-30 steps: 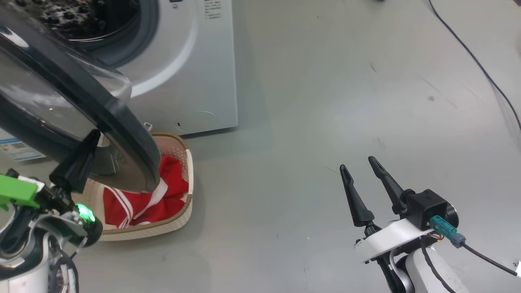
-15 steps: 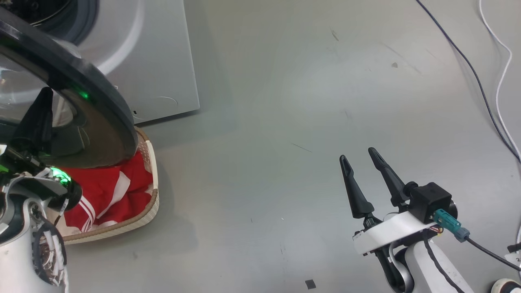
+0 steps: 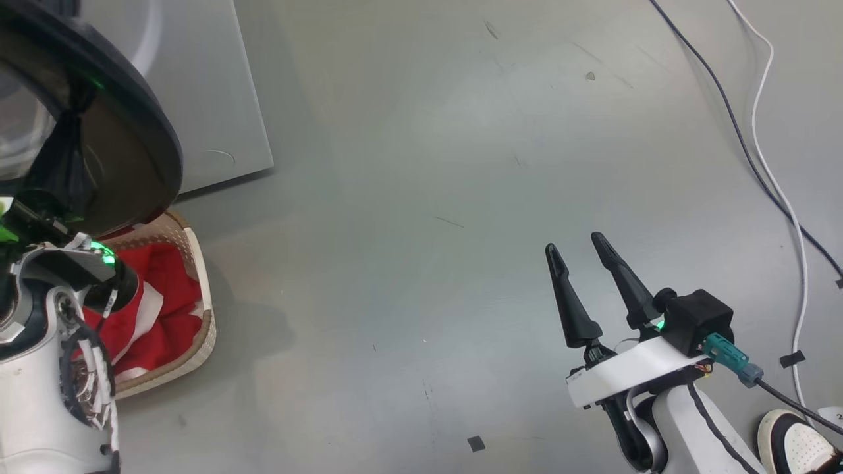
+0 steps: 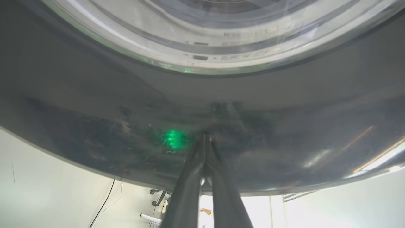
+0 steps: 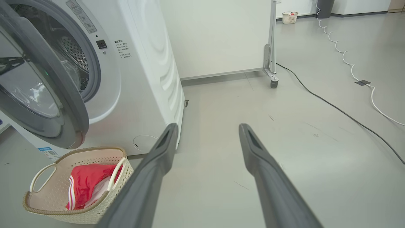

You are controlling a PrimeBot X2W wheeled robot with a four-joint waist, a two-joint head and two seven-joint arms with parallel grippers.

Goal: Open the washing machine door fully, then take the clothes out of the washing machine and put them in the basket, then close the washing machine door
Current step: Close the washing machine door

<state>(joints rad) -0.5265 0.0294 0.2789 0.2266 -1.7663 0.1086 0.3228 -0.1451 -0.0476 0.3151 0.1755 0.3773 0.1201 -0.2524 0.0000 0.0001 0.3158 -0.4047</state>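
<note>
**Left pincer on door rim; clothes in basket**

Left pincer (image 4: 205, 136) closed tight, fingers pressed together with nothing between them; tips set against the glossy black rim of the large round washing machine door (image 5: 71, 95), below its clear glass bowl; a green light reflects in the rim just beside the tips. Door stands partly swung out from the big white front-loading washing machine (image 5: 148, 79); perforated steel drum visible through the gap. Small cream perforated plastic basket (image 5: 95, 213) with brown woven-look rim sits on the grey floor (image 3: 421, 230) in front of the washer, under the door's lower edge; bright red clothes (image 5: 90, 180) with white stripes lie inside it. Right pincer (image 3: 573, 243) spread wide, empty, hovering above bare floor, well apart from basket and washer. Black cable (image 5: 332, 106) and white cable (image 5: 374, 104) trail across the floor on the right.
</note>
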